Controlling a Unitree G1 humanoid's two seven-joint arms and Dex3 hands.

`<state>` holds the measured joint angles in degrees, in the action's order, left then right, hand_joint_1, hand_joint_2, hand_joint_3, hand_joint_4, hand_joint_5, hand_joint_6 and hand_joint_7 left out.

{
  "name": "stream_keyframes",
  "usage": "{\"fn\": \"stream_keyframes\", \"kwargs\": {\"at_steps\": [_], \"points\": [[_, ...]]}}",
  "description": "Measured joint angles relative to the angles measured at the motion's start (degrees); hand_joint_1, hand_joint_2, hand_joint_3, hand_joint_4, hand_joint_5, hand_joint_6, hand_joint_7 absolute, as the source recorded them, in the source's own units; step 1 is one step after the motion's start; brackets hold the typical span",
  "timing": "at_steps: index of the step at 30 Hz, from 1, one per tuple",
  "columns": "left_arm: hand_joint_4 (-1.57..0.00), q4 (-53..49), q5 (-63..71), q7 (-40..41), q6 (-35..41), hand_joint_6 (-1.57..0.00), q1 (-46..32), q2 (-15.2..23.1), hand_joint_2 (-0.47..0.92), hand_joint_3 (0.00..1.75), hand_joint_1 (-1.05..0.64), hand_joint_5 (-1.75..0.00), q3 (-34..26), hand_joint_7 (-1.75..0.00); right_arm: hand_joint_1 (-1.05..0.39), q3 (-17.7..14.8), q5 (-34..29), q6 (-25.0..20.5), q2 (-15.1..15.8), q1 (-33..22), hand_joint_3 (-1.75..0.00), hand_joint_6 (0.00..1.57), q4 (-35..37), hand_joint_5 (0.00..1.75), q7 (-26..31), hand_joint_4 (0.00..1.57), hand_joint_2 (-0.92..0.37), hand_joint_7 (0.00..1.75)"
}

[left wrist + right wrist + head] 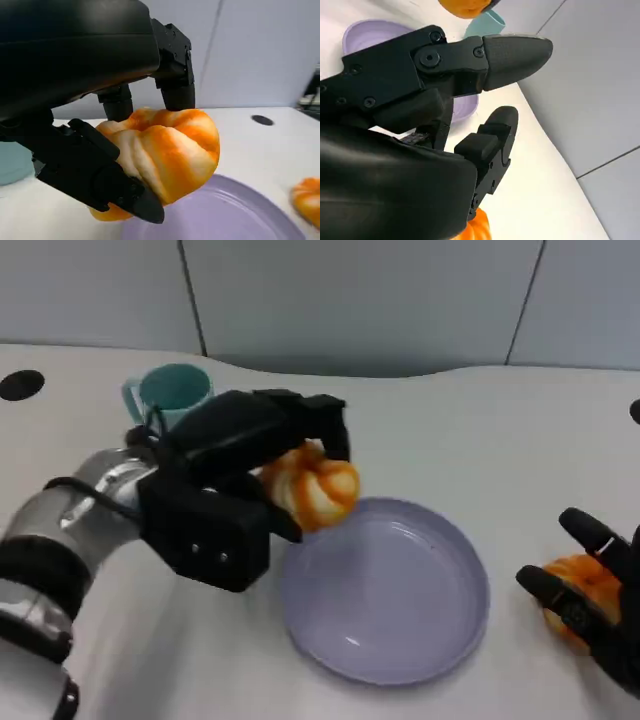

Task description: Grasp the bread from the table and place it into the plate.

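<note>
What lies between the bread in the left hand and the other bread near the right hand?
The purple plate lies between the held bread and the second bread, seen in the head view.

Legible text, labels, brands, numbers, signs: none found in any view. Checked surfaces carry no markings: the round lavender plastic plate (385,590), the teal ceramic mug (172,392) near the far left edge of the white table (480,430), and the glossy orange-and-cream bread roll (312,485). The black casing of the left hand (245,475) shows only screw heads; any fine print there may be lost to blur.
</note>
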<state>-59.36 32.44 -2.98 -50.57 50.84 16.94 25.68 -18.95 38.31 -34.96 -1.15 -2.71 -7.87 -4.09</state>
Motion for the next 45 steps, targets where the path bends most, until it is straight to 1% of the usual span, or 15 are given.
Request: {"fn": "stream_keyframes", "kwargs": {"at_steps": [4,7,12,17,20,23,25,27,28,29,31,33,36,38,45], "points": [[-0.85,-0.13,0.06,-2.64,-0.24,-0.6,1.01,-2.34,0.89,0.5,-0.2,-1.75,0.87,-1.75,-0.33,-0.04,-0.07,-0.01,-0.06,-0.02,-0.33,0.56,-0.08,0.98,0.18,0.48,-0.92,0.53],[-0.81,-0.55,1.91,-3.02,0.23,-0.57,2.39,-3.99,0.86,0.46,-0.17,-1.75,2.39,-1.75,-0.33,-0.04,-0.04,-0.02,-0.3,-0.03,-0.33,0.56,-0.22,0.98,0.26,0.49,-0.92,0.53],[-0.81,-2.39,4.54,-1.67,0.87,-0.56,4.47,-6.1,0.78,0.4,-0.12,-1.75,4.28,-1.75,-0.33,0.04,-0.13,-0.02,-0.53,-0.16,-0.33,0.57,-0.44,0.97,0.39,0.49,-0.92,0.54],[-0.83,-5.73,6.27,1.2,1.12,-0.57,4.83,-8.29,0.84,0.43,-0.18,-1.75,5.86,-1.75,-0.33,0.03,-0.12,-0.04,-0.63,-0.5,-0.33,0.57,-1.38,0.97,0.55,0.49,-0.92,0.54],[-0.82,-7.29,7.72,3.4,1.34,-0.56,5.1,-9.19,0.82,0.41,-0.19,-1.75,7.1,-1.75,-0.33,0.02,-0.08,-0.05,-0.64,-0.5,-0.34,0.57,-1.49,0.96,0.57,0.49,-0.92,0.54],[-0.74,-8.56,9.79,4.24,1.78,-0.51,5.44,-9.41,0.74,0.35,-0.17,-1.75,8.73,-1.75,-0.33,0.08,-0.12,-0.04,-0.66,-0.53,-0.35,0.57,-1.5,0.95,0.52,0.49,-0.92,0.53],[-0.56,-9.82,9.76,2.92,1.69,-0.39,6.04,-9.42,0.75,0.26,-0.24,-1.74,9.03,-1.72,-0.33,0.16,-0.13,-0.04,-0.66,-0.67,-0.34,0.58,-1.55,0.95,0.51,0.5,-0.92,0.53],[-0.48,-10.76,9.05,-1.08,1.58,-0.36,7.15,-9.36,0.79,0.16,-0.27,-1.71,8.92,-1.6,-0.33,0.16,-0.12,-0.05,-0.74,-0.71,-0.34,0.58,-1.62,0.95,0.56,0.5,-0.92,0.53],[-0.42,-11.12,8.13,-3.08,1.54,-0.39,7.55,-9.34,0.83,0.1,-0.32,-1.47,8.7,-1.31,-0.33,0.15,-0.07,-0.06,-0.77,-0.71,-0.34,0.58,-1.67,0.94,0.6,0.5,-0.92,0.53],[-0.41,-11.41,7.34,-5.21,1.47,-0.41,7.94,-9.34,0.84,0.06,-0.34,-1.37,8.44,-1.19,-0.34,0.14,-0.05,-0.06,-0.77,-0.71,-0.34,0.58,-1.69,0.94,0.62,0.5,-0.92,0.53],[-0.41,-11.79,5.99,-9.81,1.12,-0.43,8.79,-9.31,0.86,0.04,-0.36,-1.29,8.07,-1.09,-0.34,0.13,-0.04,-0.05,-0.78,-0.71,-0.33,0.58,-1.69,0.94,0.63,0.5,-0.92,0.52],[-0.26,-11.79,4.97,-12.76,0.78,-0.36,9.26,-9.29,0.85,0.01,-0.44,-1.22,7.66,-0.94,-0.34,0.14,-0.05,-0.05,-0.8,-0.71,-0.31,0.61,-1.69,0.93,0.66,0.51,-0.92,0.52],[-0.21,-11.77,3.97,-16.55,-0.68,-0.34,9.43,-9.2,0.85,0.01,-0.46,-1.22,7.42,-0.91,-0.34,0.15,-0.13,-0.05,-1.03,-0.71,-0.3,0.62,-1.72,0.92,1.27,0.52,-0.92,0.52],[-0.13,-11.67,3.52,-17.68,-1.36,-0.29,9.48,-9.12,0.87,0.01,-0.53,-1.13,7.36,-0.8,-0.34,0.2,-0.15,-0.03,-1.14,-0.71,-0.32,0.62,-1.78,0.91,1.38,0.52,-0.92,0.51],[-0.07,-9.56,3.03,-18.82,-6.68,-0.36,9.62,-7.88,0.92,0.01,-0.61,-0.87,7.37,-0.33,-0.33,0.5,-0.54,0.21,-1.18,-0.71,-0.32,0.63,-1.78,0.89,1.36,0.49,-0.92,0.5]]}}
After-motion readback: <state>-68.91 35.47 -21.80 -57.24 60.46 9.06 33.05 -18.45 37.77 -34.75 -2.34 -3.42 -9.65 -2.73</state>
